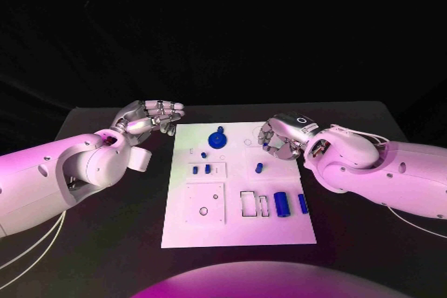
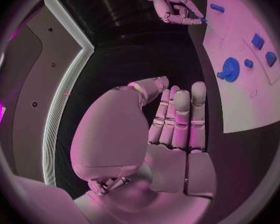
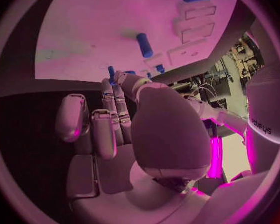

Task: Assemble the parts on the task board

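The white task board lies flat in the middle of the black tabletop, its long side running away from the robot. On its far part sits a round blue disc with a small knob on top; nearer, a pair of small blue pieces stand on a thin raised rectangular plate on the left half, and a single short blue peg stands near the middle. At the near right, two longer blue blocks lie side by side just beside an outlined rectangular slot. The left robot hand hovers off the board's far left corner, over the bare tabletop; the left wrist view shows its fingers lying straight and close together with nothing between them, so it is released and empty. The right robot hand sits over the board's far right edge with its fingers curled down toward the surface. In the right wrist view a small blue piece shows at its fingertips, and it appears to be pinched there, just above the board.
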You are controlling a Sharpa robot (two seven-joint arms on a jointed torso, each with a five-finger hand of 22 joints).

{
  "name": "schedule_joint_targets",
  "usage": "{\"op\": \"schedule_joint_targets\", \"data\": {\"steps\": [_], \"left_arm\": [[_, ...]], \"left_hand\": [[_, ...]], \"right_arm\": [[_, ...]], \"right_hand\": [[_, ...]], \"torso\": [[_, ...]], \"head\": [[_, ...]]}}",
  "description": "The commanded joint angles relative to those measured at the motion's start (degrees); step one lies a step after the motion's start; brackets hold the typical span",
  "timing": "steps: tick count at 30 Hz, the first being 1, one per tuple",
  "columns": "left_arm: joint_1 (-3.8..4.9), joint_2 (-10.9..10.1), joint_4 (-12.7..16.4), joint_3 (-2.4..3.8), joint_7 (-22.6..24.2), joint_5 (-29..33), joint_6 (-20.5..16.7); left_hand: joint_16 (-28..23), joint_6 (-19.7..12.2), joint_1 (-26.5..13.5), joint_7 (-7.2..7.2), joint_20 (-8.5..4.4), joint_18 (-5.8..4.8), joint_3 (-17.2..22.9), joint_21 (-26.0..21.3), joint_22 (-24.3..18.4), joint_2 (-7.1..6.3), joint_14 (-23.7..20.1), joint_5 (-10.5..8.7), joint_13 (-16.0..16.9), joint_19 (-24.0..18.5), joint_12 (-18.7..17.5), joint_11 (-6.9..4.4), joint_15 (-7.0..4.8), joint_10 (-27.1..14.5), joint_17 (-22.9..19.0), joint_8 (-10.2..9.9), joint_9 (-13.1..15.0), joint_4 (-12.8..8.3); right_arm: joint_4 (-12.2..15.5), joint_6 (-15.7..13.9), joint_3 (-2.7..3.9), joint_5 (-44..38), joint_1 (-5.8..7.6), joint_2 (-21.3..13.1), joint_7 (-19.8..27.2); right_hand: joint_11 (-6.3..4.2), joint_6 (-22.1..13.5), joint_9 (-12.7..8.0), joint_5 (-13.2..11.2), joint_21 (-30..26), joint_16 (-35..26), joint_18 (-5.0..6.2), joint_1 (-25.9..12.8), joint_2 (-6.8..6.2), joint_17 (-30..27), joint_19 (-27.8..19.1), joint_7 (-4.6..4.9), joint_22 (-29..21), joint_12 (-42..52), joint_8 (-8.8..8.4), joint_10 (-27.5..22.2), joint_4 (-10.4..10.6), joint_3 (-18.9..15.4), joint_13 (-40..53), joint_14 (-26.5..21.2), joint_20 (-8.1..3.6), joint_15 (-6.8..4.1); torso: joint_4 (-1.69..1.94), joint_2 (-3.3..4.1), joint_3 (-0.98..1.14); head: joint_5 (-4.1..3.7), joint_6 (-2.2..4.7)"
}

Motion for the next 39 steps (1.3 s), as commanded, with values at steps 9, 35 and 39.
{"op": "schedule_joint_targets", "data": {"steps": [9,35,39], "left_arm": [[-0.10,1.07,-0.30,0.05,0.48,-0.22,0.09],[-0.26,4.34,-2.78,0.05,0.34,-2.04,1.03],[-0.26,4.38,-2.81,0.05,0.27,-2.10,1.13]], "left_hand": [[0.39,-0.47,-0.31,0.12,0.18,0.85,-0.12,-0.07,-0.07,0.11,-0.19,0.17,0.00,0.26,0.35,0.04,0.23,-0.27,-0.02,-0.12,-0.05,-0.20],[0.47,-0.34,-0.31,0.10,0.27,0.84,-0.09,-0.04,-0.08,0.27,-0.32,0.16,0.01,0.25,0.54,0.08,0.32,-0.39,-0.16,0.05,-0.04,-0.34],[0.48,-0.33,-0.31,0.10,0.28,0.84,-0.10,-0.04,-0.08,0.26,-0.33,0.16,0.00,0.25,0.54,0.08,0.32,-0.40,-0.16,0.06,-0.04,-0.35]], "right_arm": [[4.48,-8.48,0.02,5.91,-2.33,3.04,6.21],[0.57,-3.85,-0.19,5.46,-9.72,11.13,7.92],[0.51,-3.43,-0.21,5.40,-9.86,11.21,7.72]], "right_hand": [[-2.83,0.36,0.11,0.40,0.10,0.37,-1.00,-0.47,0.19,0.04,-0.17,0.07,-0.08,0.07,0.18,3.18,-4.96,4.52,3.32,3.10,-0.18,-0.33],[-2.67,0.00,0.29,0.38,-0.88,0.23,-0.74,-0.76,0.52,-0.41,-0.85,0.24,-0.65,-0.28,-0.07,2.94,-5.63,5.10,3.55,3.00,-0.15,-0.23],[-2.67,0.00,0.29,0.38,-0.88,0.23,-0.74,-0.76,0.52,-0.41,-0.85,0.24,-0.65,-0.28,-0.07,2.94,-5.63,5.10,3.55,3.00,-0.15,-0.23]], "torso": [[-0.14,0.01,-0.04],[0.22,0.05,-0.04],[0.21,0.04,0.03]], "head": [[3.50,-0.09],[11.12,-1.53],[11.36,-1.53]]}}
